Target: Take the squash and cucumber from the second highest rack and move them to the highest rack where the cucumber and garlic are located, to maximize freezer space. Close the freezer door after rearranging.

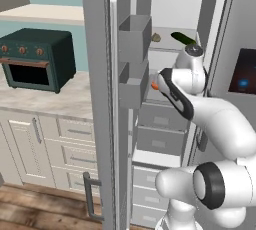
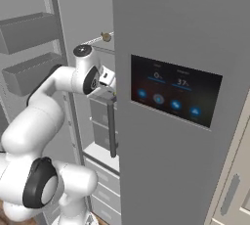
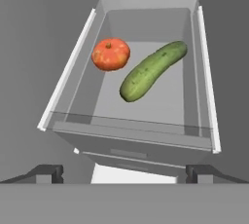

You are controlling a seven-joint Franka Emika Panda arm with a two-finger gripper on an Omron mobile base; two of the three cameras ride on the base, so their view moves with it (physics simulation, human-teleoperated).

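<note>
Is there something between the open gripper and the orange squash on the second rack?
Nothing visible. In the hand view the gripper is open in front of the rack, and the squash lies uncovered beside the cucumber, apart from it.

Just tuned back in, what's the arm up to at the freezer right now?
The freezer door stands open and the arm is reaching inside. The gripper hovers, jaws open and empty, in front of the second highest rack, where the orange squash and a light green cucumber lie side by side, apart. Nothing is picked up yet. On the highest rack sit the garlic and a dark green cucumber.
</note>
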